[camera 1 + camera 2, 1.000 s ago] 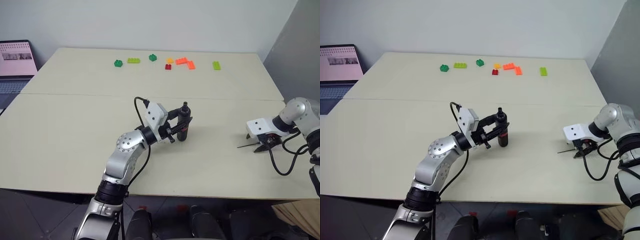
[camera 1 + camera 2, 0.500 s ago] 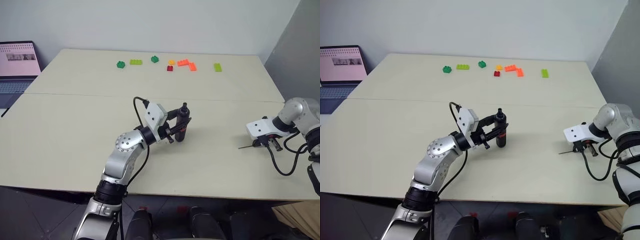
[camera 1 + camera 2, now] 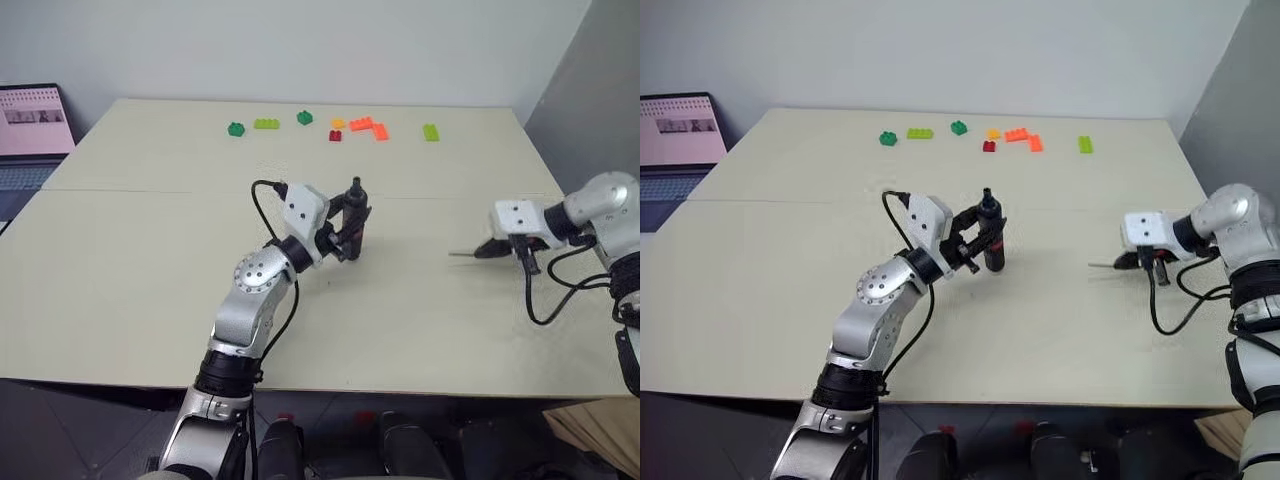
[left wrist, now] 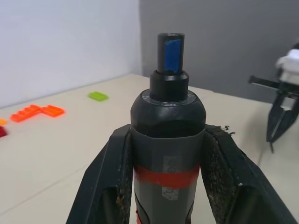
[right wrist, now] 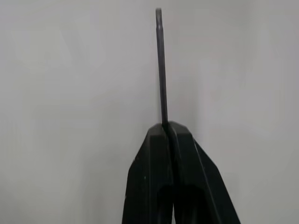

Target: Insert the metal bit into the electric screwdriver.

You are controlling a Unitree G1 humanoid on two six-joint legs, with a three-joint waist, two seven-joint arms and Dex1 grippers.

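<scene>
I am holding both parts now, so the pickups are done and the mating is what remains. My left gripper (image 4: 166, 186) is clamping its jaws on the electric screwdriver (image 3: 353, 213), gripping it around the red band and keeping it upright above the middle of the counter (image 3: 150, 260), with the bluish tip pointing up. My right gripper (image 3: 490, 249) is pinching its jaws together on one end of the metal bit (image 3: 463, 254), which is sticking out straight past the fingertips (image 5: 161, 142) and pointing across toward the screwdriver. The bit is off the counter, out on the right side, and the two parts are well apart. I judge the task roughly half done: I am yet to bring the bit over, line it up with the tip's socket and push it in. The toy bricks (image 3: 369, 126) are lying untouched along the far edge.
</scene>
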